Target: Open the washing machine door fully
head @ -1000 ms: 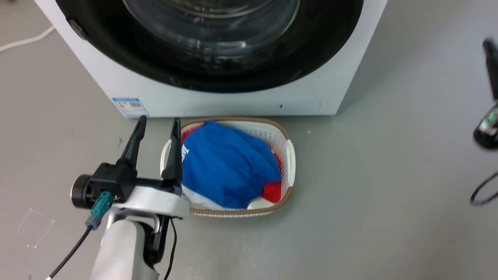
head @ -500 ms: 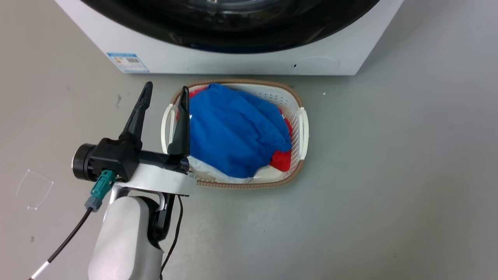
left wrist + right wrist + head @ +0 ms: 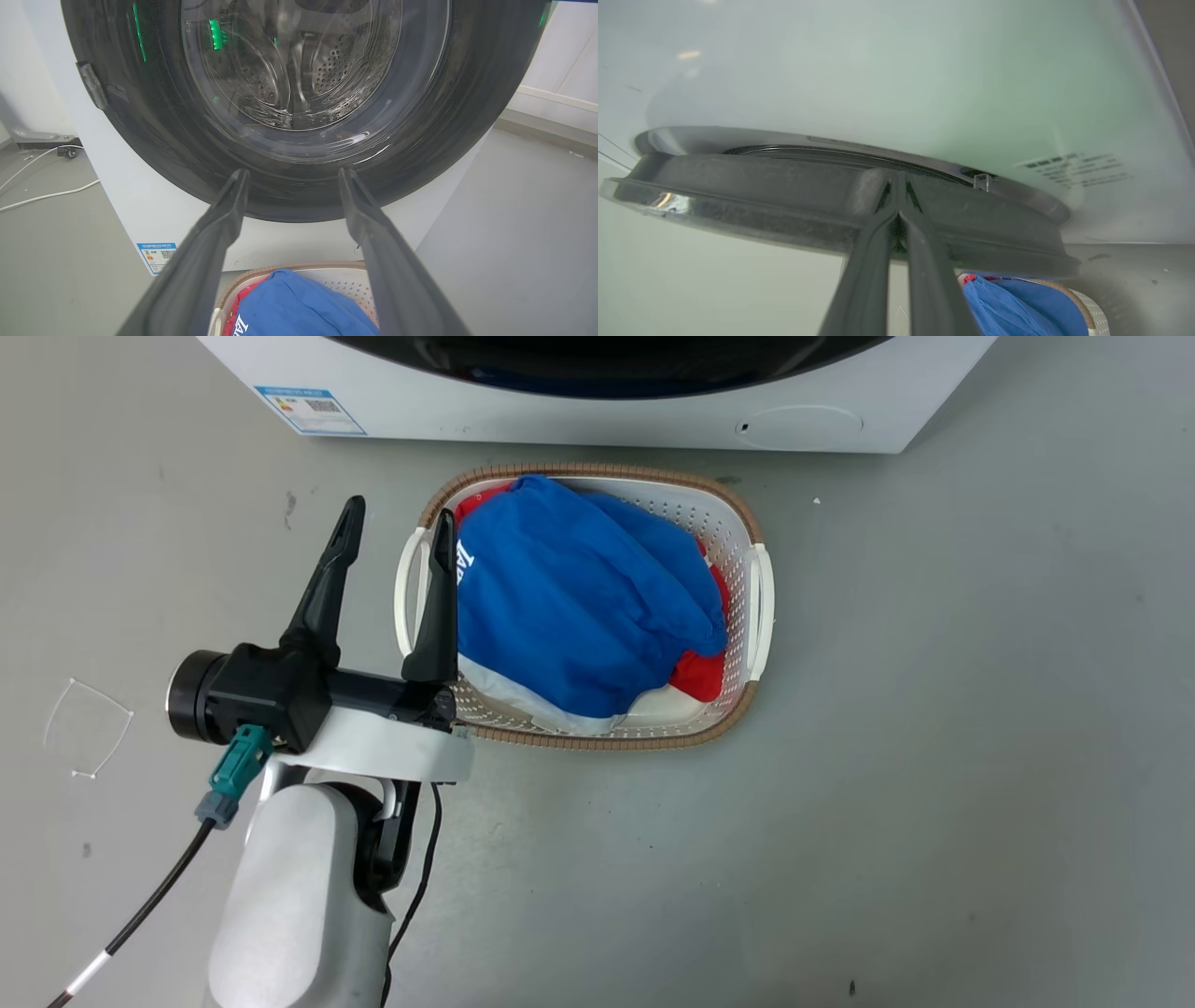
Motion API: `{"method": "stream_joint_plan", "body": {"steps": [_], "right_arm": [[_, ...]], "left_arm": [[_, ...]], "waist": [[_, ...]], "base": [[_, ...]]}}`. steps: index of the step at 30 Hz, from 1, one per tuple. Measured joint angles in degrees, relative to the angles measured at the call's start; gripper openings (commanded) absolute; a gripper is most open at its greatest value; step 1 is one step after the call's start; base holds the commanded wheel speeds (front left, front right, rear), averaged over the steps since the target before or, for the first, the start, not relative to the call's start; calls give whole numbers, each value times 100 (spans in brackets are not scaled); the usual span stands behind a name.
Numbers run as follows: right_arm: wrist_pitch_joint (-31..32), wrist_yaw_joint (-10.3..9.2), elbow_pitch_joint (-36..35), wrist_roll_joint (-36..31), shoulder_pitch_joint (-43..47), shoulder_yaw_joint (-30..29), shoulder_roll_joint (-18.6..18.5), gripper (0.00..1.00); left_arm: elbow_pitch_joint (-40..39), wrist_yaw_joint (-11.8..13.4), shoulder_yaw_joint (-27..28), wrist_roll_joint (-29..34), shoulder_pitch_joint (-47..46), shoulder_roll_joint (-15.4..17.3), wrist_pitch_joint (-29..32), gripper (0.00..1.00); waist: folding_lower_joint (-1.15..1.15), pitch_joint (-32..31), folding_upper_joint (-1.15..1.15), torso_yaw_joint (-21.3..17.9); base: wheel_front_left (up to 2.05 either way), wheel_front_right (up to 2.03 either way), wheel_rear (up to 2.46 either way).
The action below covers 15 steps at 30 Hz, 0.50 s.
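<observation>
My left claw is spread wide, facing the washing machine door. My right claw is pinched together at the door's rim; whether it grips, I cannot tell.

Right gripper — tips together — at door

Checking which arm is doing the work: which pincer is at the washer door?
The right pincer: fingers drawn together, tips against the dark rim of the door. The left pincer hangs spread open, short of the door, by the laundry basket.
</observation>
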Motion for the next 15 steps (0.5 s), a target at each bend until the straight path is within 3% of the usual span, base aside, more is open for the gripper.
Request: {"method": "stream_joint_plan", "body": {"steps": [15], "right_arm": [[733, -1, -63, -207, -148, -29, 78, 0]], "left_arm": [[41, 40, -7, 1, -115, -1, 0, 100]], "waist": [[0, 180, 0, 15]], "base": [[0, 0, 0]]}}
